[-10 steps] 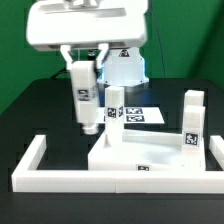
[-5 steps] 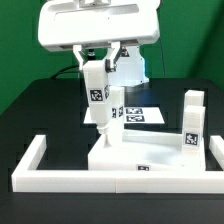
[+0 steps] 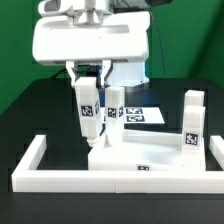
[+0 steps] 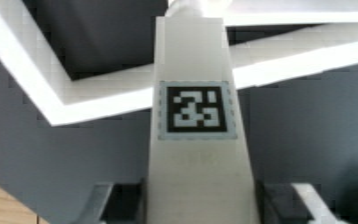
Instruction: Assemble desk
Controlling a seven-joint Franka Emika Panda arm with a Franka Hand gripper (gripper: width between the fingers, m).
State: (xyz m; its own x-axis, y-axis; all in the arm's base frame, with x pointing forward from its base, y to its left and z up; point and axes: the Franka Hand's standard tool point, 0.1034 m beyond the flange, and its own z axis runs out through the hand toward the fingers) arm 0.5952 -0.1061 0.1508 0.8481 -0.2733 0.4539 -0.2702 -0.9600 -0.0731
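The desk's white tabletop [image 3: 150, 157] lies flat inside the border wall. Three white legs stand upright on it, one at the back left [image 3: 115, 108] and two on the exterior view's right [image 3: 192, 120]. My gripper [image 3: 88, 78] is shut on a fourth leg [image 3: 87, 110], a white block with a black-and-white tag. It hangs upright just left of the back-left leg, its lower end close above the tabletop's left corner. In the wrist view this leg [image 4: 197, 110] fills the middle, and my gripper [image 4: 202, 198] has dark fingers [image 4: 115, 200] against both its sides.
The low white U-shaped border wall [image 3: 30, 165] runs round the front and both sides of the tabletop. The marker board [image 3: 145, 116] lies on the black table behind the legs. The arm's white base stands at the back.
The held leg swung toward the exterior view's right, then came back left and lower. The hand has turned and now faces the camera squarely. The tabletop and standing legs have not moved.
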